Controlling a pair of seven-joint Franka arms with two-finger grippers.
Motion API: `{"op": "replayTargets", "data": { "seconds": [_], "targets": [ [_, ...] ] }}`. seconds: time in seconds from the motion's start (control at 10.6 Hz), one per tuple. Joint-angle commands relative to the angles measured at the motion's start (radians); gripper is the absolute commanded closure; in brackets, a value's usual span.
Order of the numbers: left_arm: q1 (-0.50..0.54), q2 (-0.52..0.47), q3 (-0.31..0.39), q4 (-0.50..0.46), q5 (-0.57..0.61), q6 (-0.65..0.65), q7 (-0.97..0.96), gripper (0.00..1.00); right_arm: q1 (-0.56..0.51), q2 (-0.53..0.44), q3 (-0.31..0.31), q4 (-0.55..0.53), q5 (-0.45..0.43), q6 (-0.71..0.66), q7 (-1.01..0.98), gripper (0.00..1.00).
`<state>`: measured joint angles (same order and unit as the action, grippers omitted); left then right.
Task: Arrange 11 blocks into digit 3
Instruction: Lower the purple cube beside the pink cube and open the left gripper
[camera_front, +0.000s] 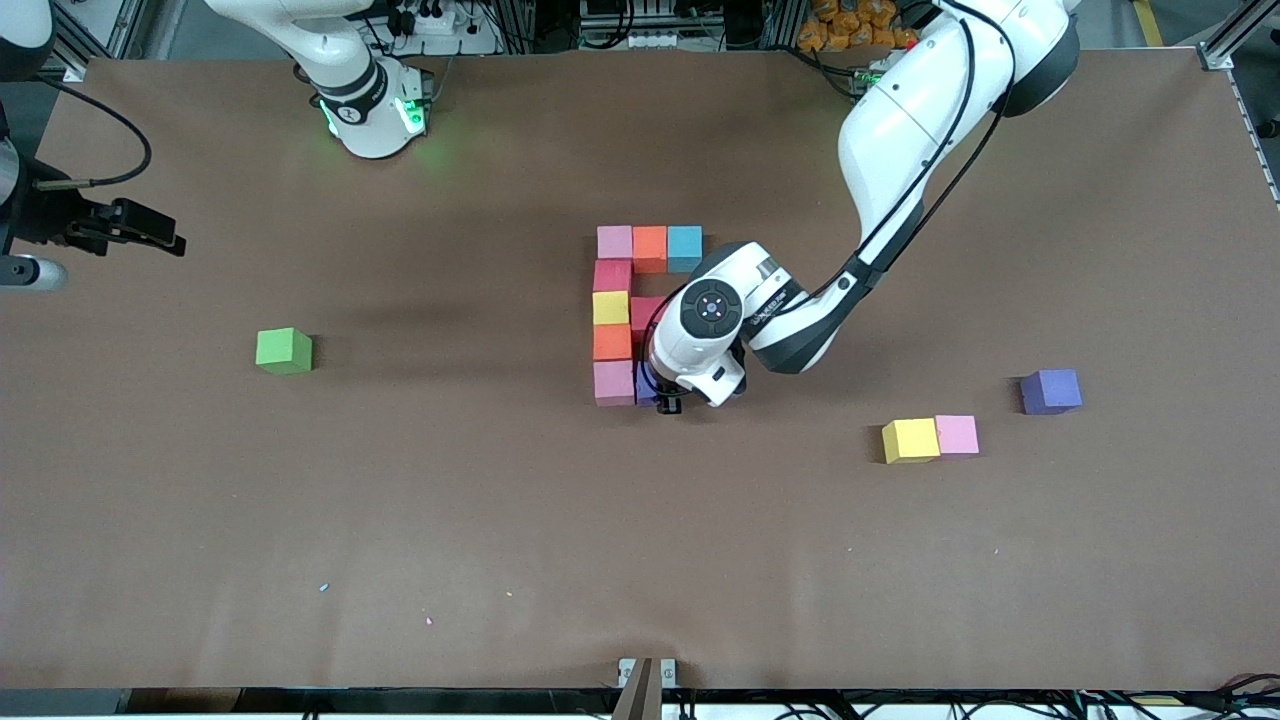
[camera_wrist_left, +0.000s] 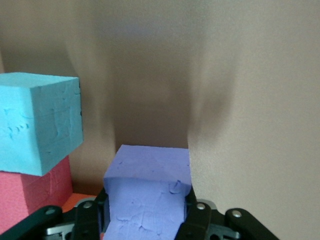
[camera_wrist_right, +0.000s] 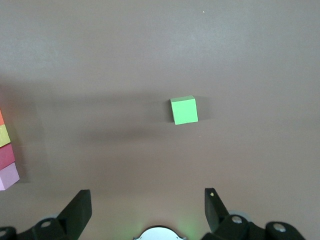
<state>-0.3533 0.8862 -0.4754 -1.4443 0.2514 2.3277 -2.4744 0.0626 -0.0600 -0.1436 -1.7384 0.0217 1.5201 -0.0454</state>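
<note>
Now the left gripper (camera_front: 668, 398) is low at the near end of the digit 3 (camera_front: 630, 312), clamped on a purple block (camera_wrist_left: 148, 192) beside the bottom pink block (camera_front: 613, 382). Placing the bottom bar's second cube looks to be the step (three loose blocks lie toward the left arm's end). Next: seat it flush, release. The right gripper (camera_wrist_right: 148, 212) waits wide apart over the table's edge.

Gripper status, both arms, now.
Left gripper: shut on the purple block, beside the pink block at the digit 3's near end.
Right gripper: open, empty, waiting at the right arm's end of the table.
</note>
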Motion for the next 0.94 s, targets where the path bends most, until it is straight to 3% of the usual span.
{"op": "replayTargets", "data": {
  "seconds": [0.0,0.47,0.85],
  "targets": [
    [-0.026,0.008,0.015,0.018,-0.020,0.019,-0.009,1.00,0.011,-0.011,-0.004,0.000,-0.016,-0.003,0.010,0.00],
    [-0.027,0.008,0.018,0.012,-0.014,0.019,-0.009,1.00,0.026,-0.008,-0.004,0.013,-0.032,-0.001,0.006,0.00],
    [-0.026,0.010,0.018,0.012,-0.023,0.019,-0.015,0.65,0.026,-0.009,-0.004,0.014,-0.032,-0.006,0.005,0.00]
  ]
}}
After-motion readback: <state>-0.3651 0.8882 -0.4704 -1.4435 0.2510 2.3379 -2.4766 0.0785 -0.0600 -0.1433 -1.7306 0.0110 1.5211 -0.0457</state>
